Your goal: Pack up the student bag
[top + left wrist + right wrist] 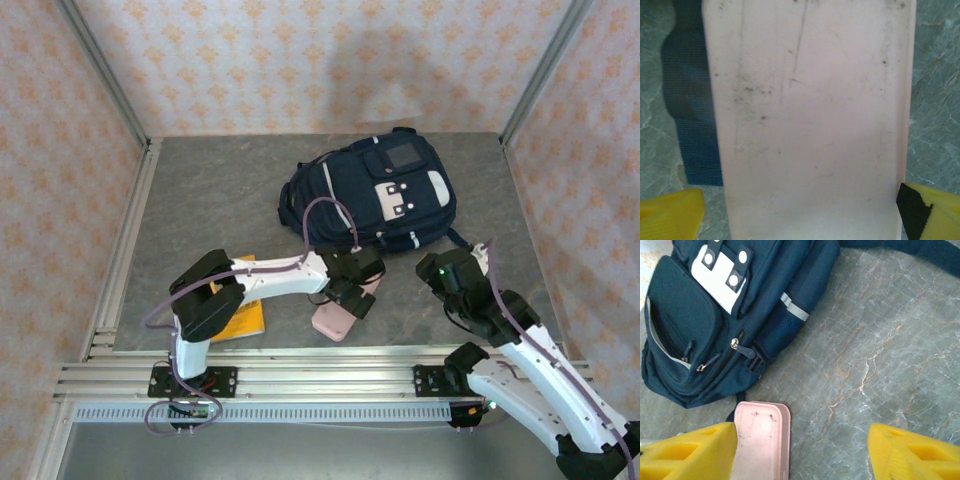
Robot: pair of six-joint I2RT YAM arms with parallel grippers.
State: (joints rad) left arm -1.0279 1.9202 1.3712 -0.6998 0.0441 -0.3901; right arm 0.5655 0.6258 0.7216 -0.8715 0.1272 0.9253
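The student bag [372, 192] is a navy backpack lying flat at the back middle of the table; in the right wrist view the student bag [715, 315] lies at upper left with its zips shut. A pink flat case [335, 322] lies just in front of it. My left gripper [357, 293] hovers over the case's middle. In the left wrist view the pink case [810, 115] lies between the yellow fingertips [670, 215], and my left gripper [805, 220] is open. My right gripper [450, 275] [802, 455] is open over bare table, the pink case [762, 440] beside its left finger.
A yellow book [245, 318] lies at front left, partly under the left arm. A dark blue strap [690, 125] runs under the case's left side, and another strap [910, 250] trails to the bag's right. Patterned walls [60, 200] enclose the grey marbled table [220, 200].
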